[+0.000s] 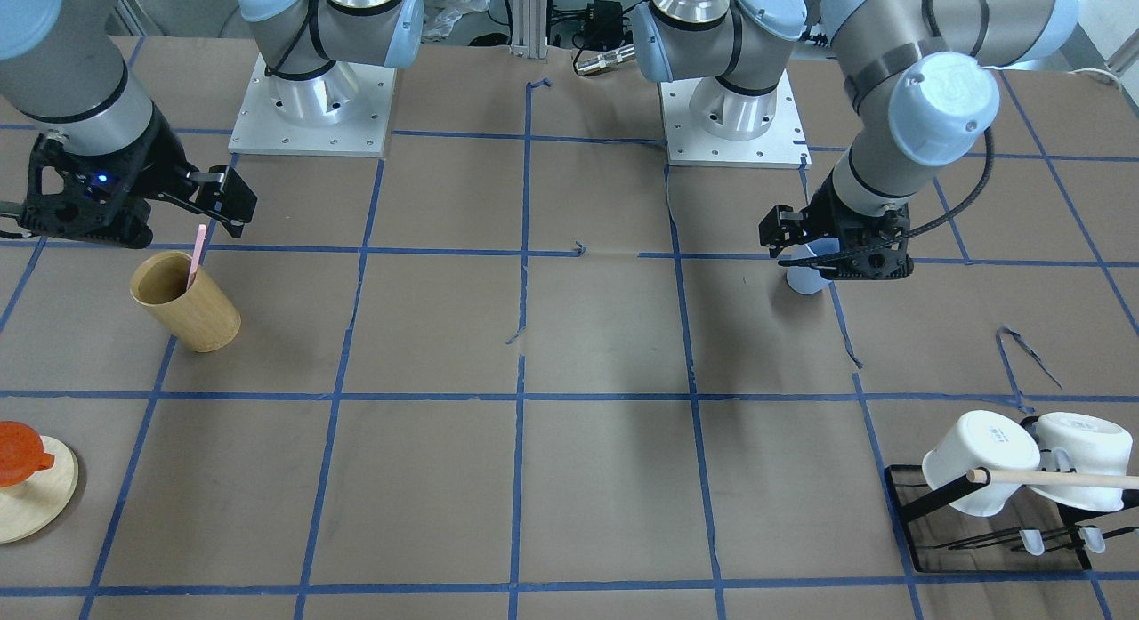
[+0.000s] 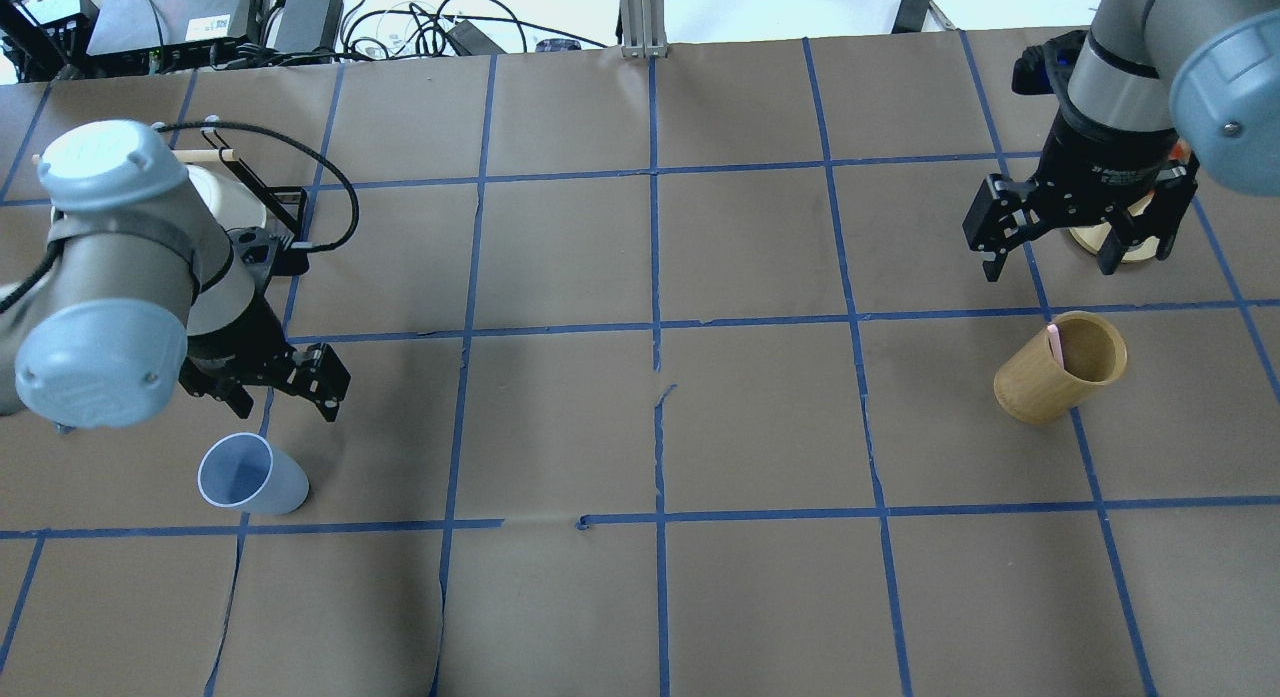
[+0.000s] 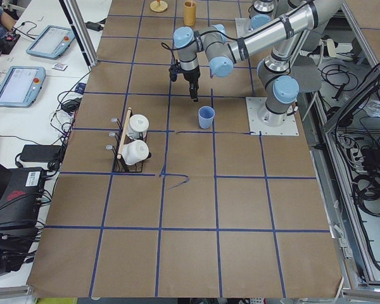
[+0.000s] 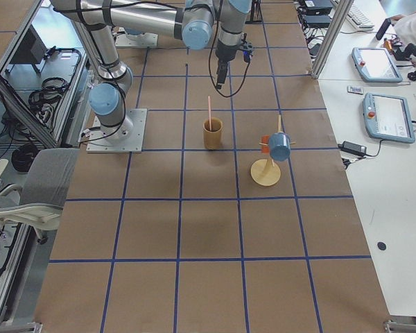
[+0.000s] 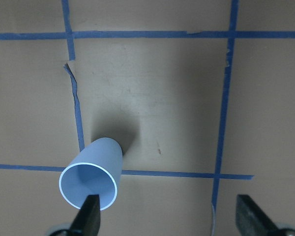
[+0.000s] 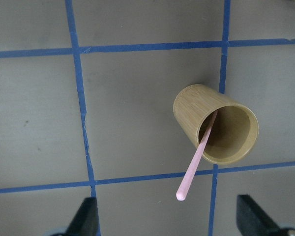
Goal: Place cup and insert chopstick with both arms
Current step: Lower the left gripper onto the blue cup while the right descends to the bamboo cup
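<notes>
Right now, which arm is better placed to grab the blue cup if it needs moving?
Left. The left gripper hangs open right by the blue cup, while the right gripper is across the table by the bamboo holder.

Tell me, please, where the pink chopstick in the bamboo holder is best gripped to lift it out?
Grip the pink chopstick on its bare upper end, above the rim of the bamboo holder. Probably come from above, the right tool straddling the shaft: it leans, with its lower part inside the holder.
</notes>
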